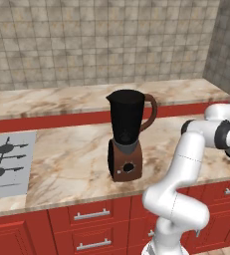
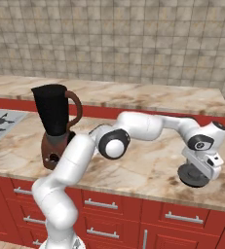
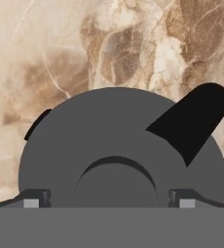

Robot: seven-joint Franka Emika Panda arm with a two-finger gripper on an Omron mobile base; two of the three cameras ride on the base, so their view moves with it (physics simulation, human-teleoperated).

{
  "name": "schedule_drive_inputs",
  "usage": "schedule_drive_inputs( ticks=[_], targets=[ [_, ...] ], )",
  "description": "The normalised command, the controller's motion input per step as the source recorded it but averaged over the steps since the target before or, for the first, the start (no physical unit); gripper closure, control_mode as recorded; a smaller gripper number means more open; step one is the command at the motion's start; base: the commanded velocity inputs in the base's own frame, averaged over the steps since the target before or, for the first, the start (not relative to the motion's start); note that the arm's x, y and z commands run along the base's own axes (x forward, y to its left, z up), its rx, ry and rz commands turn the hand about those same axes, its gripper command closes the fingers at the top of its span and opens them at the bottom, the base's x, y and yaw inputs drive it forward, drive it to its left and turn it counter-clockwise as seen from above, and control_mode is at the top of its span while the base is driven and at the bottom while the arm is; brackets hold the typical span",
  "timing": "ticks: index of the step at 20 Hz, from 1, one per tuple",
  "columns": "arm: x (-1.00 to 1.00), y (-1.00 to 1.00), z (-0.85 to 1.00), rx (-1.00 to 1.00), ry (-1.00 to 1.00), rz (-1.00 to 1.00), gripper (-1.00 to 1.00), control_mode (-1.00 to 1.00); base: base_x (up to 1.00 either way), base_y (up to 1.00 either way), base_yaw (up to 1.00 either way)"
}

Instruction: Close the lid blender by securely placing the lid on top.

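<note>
marble counter [image 2: 148,165] is spread across the red cabinets [image 1: 91,219], with a stovetop [image 1: 7,162] set in at its far left. blender [image 1: 126,134] is stood upright mid-counter, its jar rim uncovered. white arm [image 2: 143,126] is stretched well to the right of the blender. lid [image 2: 194,175] is laid flat on the counter near the front edge, directly beneath the gripper [image 3: 111,196], whose fingers [image 3: 36,197] are spread either side of the lid's knob, not clamped.

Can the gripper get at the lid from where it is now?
Probably yes: the gripper hangs right above the lid on the counter, fingers either side of the low knob, nothing between.
</note>
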Motion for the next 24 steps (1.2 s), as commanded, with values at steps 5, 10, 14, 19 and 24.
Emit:
schedule_drive_inputs(
  ticks=[5, 10, 14, 19, 24],
  targets=[
    [0.08, -0.07, -0.40, -0.01, 0.00, 0.00, -1.00, -1.00, 0.00, 0.00, 0.00],
    [-0.17, 0.16, -0.27, 0.00, 0.00, 0.00, -1.00, -1.00, 0.00, 0.00, 0.00],
    [-0.19, 0.40, -0.15, 0.00, 0.00, 0.00, -1.00, -1.00, 0.00, 0.00, 0.00],
    [-0.20, 0.37, -0.18, 0.00, 0.00, 0.00, -1.00, -1.00, 0.00, 0.00, 0.00],
    [-0.03, 0.25, -0.29, -0.01, 0.00, 0.00, -1.00, -1.00, 0.00, 0.00, 0.00]
  ],
)
